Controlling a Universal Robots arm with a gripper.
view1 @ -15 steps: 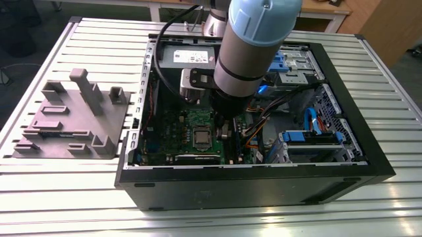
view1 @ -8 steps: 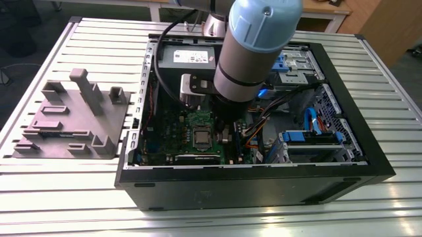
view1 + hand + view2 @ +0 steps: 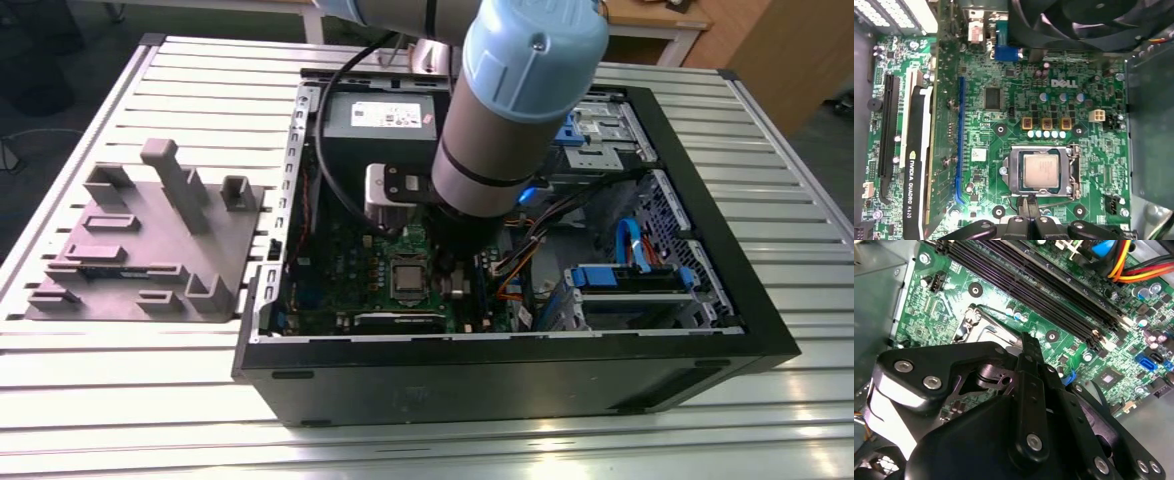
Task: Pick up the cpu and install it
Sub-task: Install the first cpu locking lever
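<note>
Over on the exterior view's left, the grey fixture tray (image 3: 140, 250) lay on the slatted table (image 3: 134, 380), well apart from the work, and posed no trouble. Next came the open computer case (image 3: 507, 375), and inside it the green circuit board (image 3: 1019, 107) with the cpu (image 3: 1040, 171) lying within the shiny socket frame (image 3: 1013, 172), silvery top facing up. In the exterior view the chip sat just to the left of the arm's (image 3: 514, 110) lower end. Whether the chip was fully bedded, or the frame clamped over it, I could not tell. That was the main worry, since a chip resting slightly askew could bend the contacts beneath it if anything bore down. In the first wrist view the gripper (image 3: 1027, 204) hung just beside the frame's edge, and its fingers (image 3: 1030, 385) looked drawn together with nothing between them. From so close, a small sideways drift could knock the frame or scrape the row of capacitors (image 3: 1046, 134) near the socket, and an off-centre descent would land the tips on metal rather than on the chip. Further right, the orange and yellow cables (image 3: 514, 270) ran close to the arm and could snag it if the wrist swung that way. Beyond them the blue-trimmed drive cage (image 3: 627, 280) stood clear of the arm.
</note>
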